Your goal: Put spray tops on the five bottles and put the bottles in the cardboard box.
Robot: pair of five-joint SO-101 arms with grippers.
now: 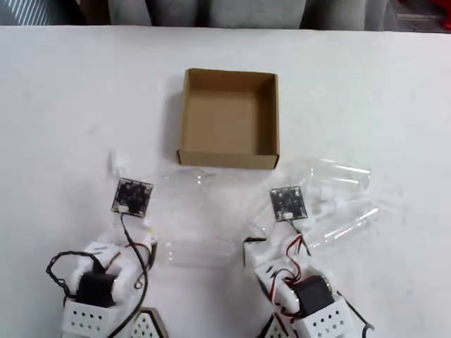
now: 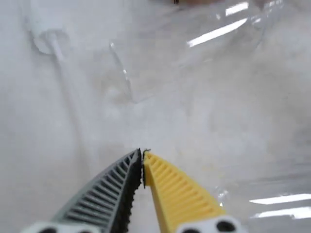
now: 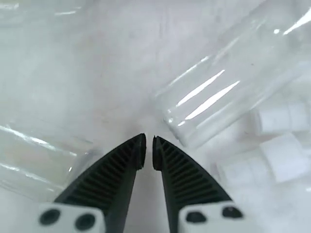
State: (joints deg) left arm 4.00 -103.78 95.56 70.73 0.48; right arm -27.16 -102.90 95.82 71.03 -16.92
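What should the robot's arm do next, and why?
Probably open the right gripper, which is shut on nothing, and move it toward the clear bottle lying just ahead of it. The cardboard box holds no bottles yet.

The box [image 1: 229, 116] is matt brown cardboard. Just ahead of the right gripper [image 3: 148, 150], a bottle [image 3: 228, 92] is clear, glossy plastic with bright streaks of glare. The spray tops [image 3: 286, 162] beside it look like white, matt plastic. This gripper and the left gripper [image 2: 142, 162] have ribbed, matt plastic fingers. The table [image 1: 70, 105] is white and smooth.
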